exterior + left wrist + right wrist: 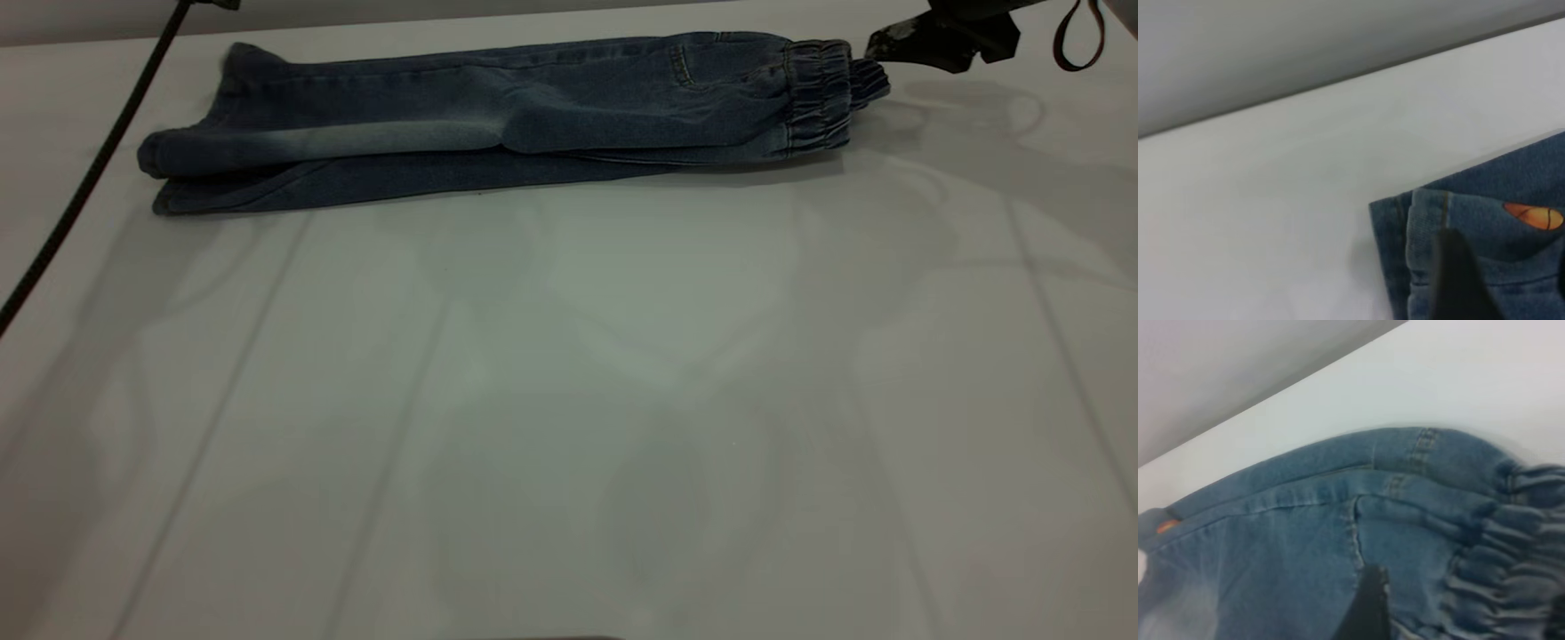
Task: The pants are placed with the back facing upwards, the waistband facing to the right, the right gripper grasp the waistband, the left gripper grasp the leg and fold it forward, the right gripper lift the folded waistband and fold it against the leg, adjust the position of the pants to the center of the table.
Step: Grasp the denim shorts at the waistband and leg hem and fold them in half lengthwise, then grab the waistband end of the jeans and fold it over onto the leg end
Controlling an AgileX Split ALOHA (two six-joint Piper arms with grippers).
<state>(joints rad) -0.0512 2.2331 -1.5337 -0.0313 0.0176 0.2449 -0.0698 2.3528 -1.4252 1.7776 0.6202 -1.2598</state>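
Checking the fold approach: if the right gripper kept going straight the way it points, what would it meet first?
Most likely the elastic waistband of the pants; the right gripper points at it from close by, though depth is unclear.

I can read no words, numbers or brand marks anywhere. The only printed mark I see is an orange basketball (1534, 215) on the pants (498, 124), near the hem of the leg (1471, 220); it carries no lettering.
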